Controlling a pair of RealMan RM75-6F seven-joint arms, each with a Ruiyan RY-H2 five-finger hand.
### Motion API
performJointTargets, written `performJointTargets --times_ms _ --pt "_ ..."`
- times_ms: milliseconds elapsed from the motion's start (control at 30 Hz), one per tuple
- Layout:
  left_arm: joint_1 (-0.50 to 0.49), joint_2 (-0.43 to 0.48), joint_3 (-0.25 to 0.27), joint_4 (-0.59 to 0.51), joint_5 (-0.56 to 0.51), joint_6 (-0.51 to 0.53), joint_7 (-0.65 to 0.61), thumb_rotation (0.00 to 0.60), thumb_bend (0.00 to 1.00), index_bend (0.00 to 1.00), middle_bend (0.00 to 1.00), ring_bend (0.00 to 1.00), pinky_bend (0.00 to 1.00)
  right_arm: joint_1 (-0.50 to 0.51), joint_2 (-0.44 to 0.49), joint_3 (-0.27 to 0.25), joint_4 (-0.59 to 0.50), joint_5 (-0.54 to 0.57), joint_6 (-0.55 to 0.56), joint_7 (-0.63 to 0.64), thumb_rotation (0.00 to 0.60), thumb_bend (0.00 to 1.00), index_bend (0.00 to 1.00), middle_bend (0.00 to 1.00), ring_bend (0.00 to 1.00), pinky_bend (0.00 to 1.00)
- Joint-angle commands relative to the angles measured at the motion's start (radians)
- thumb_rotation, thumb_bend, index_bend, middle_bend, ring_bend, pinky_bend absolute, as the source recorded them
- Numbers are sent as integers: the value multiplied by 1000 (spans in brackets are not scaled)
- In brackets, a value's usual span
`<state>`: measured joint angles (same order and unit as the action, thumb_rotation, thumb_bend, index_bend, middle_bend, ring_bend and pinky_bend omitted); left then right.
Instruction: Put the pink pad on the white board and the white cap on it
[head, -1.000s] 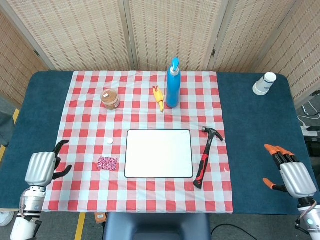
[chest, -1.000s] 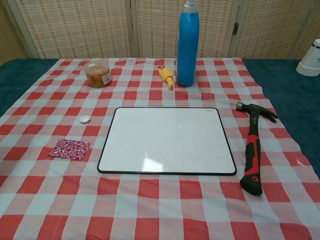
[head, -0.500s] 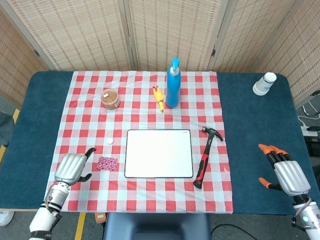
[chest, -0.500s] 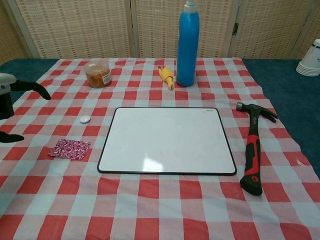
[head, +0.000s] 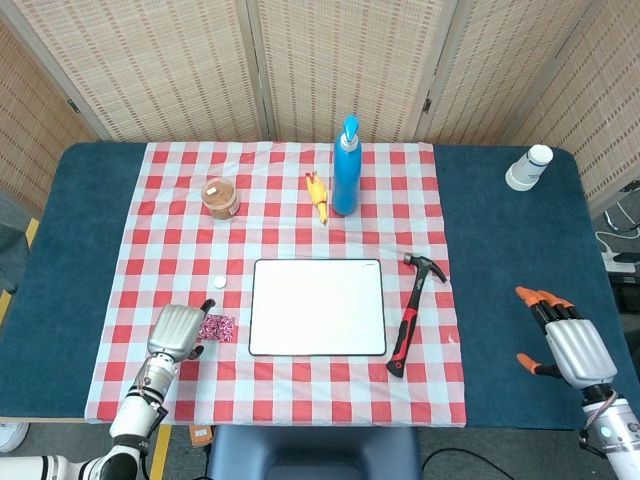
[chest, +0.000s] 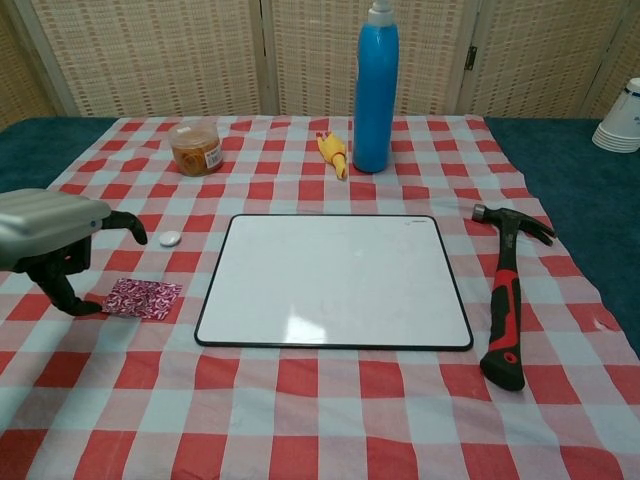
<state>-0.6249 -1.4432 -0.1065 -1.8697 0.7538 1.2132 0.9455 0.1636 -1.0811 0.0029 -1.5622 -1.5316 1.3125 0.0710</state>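
Note:
The pink patterned pad (head: 216, 327) (chest: 142, 298) lies flat on the checked cloth just left of the white board (head: 318, 306) (chest: 333, 281). A small white cap (head: 219, 283) (chest: 170, 238) sits on the cloth above the pad. My left hand (head: 176, 331) (chest: 55, 240) hovers right beside the pad's left edge, fingers apart and holding nothing; a fingertip reaches the pad's left corner in the chest view. My right hand (head: 562, 336) hangs open over the blue table at the far right, seen only in the head view.
A red and black hammer (head: 410, 311) (chest: 505, 292) lies right of the board. Behind the board stand a blue spray bottle (head: 345, 168) (chest: 375, 87), a yellow rubber chicken (head: 317, 195) (chest: 333, 152) and a brown jar (head: 220, 198) (chest: 195, 147). White stacked cups (head: 528, 167) sit at the far right corner.
My left hand has moved right from the table's left edge across the cloth until it is beside the pink pad. My right hand has shifted slightly. No object has moved.

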Motion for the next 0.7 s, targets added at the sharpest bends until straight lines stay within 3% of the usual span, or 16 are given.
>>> performJointTargets --times_ms 33,700 --pt "-14 -4 -1 8 -23 -4 -1 600 237 232 1000 1000 1000 1 0 0 1 2 -3 0 600 126 0 120 87 184" --pt "-64 -81 37 100 -71 -10 -6 600 239 249 1000 1000 1000 -14 11 5 -2 1 38 22 600 126 0 120 86 184"
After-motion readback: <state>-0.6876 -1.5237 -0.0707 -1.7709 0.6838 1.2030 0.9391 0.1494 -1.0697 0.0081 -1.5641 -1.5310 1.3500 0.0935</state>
